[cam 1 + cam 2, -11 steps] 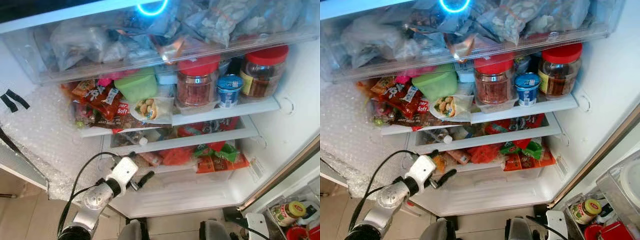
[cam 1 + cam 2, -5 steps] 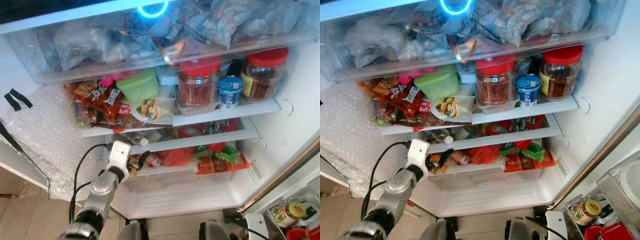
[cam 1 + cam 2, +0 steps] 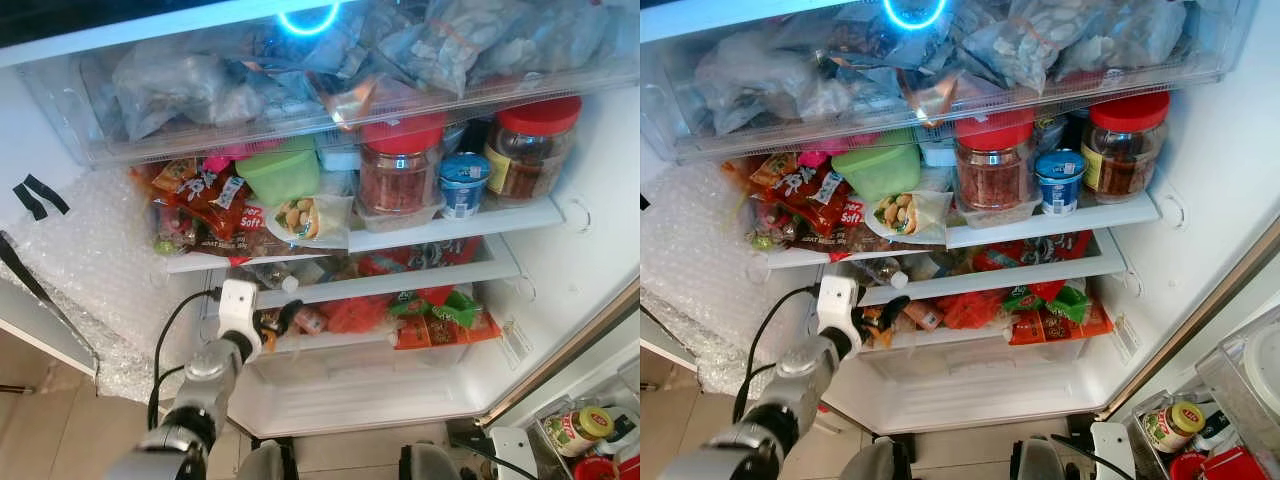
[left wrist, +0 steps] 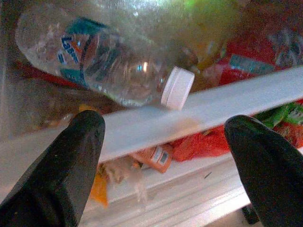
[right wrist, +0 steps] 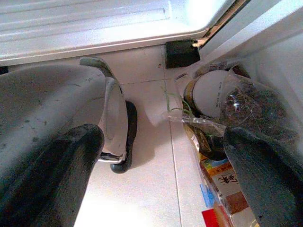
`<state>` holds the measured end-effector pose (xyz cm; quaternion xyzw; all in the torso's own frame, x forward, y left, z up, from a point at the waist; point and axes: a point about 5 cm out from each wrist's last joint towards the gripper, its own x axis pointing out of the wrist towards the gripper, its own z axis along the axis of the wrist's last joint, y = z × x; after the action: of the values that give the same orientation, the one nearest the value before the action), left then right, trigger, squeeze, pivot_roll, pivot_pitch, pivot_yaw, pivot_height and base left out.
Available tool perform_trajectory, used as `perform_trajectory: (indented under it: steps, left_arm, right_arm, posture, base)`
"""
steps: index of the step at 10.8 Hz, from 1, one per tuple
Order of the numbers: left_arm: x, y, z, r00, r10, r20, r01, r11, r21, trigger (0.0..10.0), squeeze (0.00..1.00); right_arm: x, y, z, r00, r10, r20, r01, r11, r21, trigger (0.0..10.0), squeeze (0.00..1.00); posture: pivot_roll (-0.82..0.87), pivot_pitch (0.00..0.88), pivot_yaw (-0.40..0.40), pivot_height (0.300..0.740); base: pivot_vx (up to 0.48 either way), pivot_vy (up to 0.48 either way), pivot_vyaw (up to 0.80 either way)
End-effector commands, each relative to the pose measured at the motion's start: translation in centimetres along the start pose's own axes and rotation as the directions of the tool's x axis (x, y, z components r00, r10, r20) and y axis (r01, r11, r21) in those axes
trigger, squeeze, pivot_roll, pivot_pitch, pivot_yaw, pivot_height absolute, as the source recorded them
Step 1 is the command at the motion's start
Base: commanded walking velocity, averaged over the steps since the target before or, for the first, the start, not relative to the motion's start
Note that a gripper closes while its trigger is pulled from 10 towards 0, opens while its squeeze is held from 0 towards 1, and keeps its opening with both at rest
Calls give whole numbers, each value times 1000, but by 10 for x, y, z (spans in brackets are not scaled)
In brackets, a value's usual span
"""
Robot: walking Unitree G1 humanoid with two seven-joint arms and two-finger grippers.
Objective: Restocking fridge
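Left gripper (image 4: 163, 156), jaws released, faces the water bottle (image 4: 99, 59) lying behind the fridge shelf (image 4: 189, 120); right gripper (image 5: 163, 175) jaws released.

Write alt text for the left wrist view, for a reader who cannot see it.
The left tool, fingers apart, faces a white fridge shelf edge. Behind it lies a clear water bottle on its side, white cap toward the edge; red and orange packets sit below.

Left end effector (image 4: 163, 156) moved forward, fingers apparently spread.

Jars (image 3: 400, 165) on shelf (image 3: 450, 225); bottle (image 4: 109, 66) below, btm-left.
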<state>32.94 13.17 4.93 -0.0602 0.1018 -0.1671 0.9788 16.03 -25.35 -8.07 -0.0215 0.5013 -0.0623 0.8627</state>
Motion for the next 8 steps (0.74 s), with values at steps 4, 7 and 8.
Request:
perform_trajectory:
  steps: [4,7,8]
  left_arm:
    - [12,-12,8,999,-39,-8,38,994,-98,10000,0]
    - [23,-21,19,997,-73,2,71,969,-238,10000,0]
    - [24,-20,22,998,-66,11,67,964,-259,10000,0]
  right_arm:
    - [1,7,-2,1000,29,-9,-29,999,-14,10000,0]
    - [1,6,-1,1000,24,-7,-24,1000,-18,10000,0]
    - [1,5,-1,1000,23,-7,-23,1000,-19,10000,0]
  posture:
    - [-162,78,123,660]
    - [-176,80,123,660]
    - [-177,80,122,660]
  base:
    - [0,0,0]
    - [0,0,0]
    - [0,0,0]
